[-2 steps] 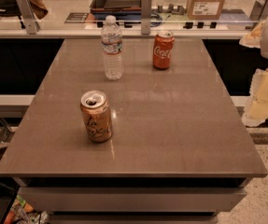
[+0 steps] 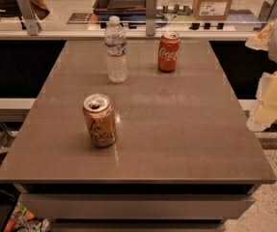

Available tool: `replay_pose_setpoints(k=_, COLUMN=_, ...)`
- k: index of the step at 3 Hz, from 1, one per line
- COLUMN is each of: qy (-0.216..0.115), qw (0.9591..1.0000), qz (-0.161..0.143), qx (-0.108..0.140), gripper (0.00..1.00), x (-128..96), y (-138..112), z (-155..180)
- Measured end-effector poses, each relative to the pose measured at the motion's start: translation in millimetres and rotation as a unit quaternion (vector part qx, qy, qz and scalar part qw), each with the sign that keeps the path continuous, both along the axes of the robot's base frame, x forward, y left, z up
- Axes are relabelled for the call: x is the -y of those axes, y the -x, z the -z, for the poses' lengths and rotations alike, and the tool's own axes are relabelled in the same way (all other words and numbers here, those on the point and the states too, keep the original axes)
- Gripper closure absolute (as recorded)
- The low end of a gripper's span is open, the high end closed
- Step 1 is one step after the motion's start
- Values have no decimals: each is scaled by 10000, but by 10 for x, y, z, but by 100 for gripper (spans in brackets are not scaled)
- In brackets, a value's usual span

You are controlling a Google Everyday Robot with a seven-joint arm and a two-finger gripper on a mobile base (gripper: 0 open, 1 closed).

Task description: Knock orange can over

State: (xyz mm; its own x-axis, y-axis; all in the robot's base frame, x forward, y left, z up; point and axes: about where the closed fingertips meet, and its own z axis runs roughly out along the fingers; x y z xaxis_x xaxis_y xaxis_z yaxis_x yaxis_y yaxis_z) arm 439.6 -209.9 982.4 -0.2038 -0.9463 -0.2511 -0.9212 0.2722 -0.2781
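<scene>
The orange can (image 2: 99, 120) stands upright on the counter (image 2: 186, 129), toward its front left, well apart from the water bottle (image 2: 116, 50) and the red Coca-Cola can (image 2: 168, 51) at the back. The hand (image 2: 269, 100) hangs beyond the counter's right edge, clear of everything — it is wide open.

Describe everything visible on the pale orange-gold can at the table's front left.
The orange can looks like pale orange-gold metal with dark cursive lettering and a silver top with a pull tab. It stands upright on the brown table, front left. Nothing else touches it; the end effector hangs beyond the table's right edge.
</scene>
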Motion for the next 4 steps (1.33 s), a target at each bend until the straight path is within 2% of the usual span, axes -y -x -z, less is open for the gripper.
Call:
replay_pose_setpoints(k=1, qy=-435, qw=9989, qz=-125, qx=90, gripper=0, x=-142, y=-73, z=113)
replay_pose_setpoints(k=2, qy=-1140, qw=9927, qz=-319, qx=223, gripper=0, x=-293, y=-174, z=245)
replay_pose_setpoints(k=3, qy=-2017, qw=9770, qz=-658, qx=229, gripper=0, x=-535, y=-306, z=443)
replay_pose_setpoints(k=4, qy=-2874, qw=9522, qz=-1018, qx=179, gripper=0, x=-803, y=-391, z=605)
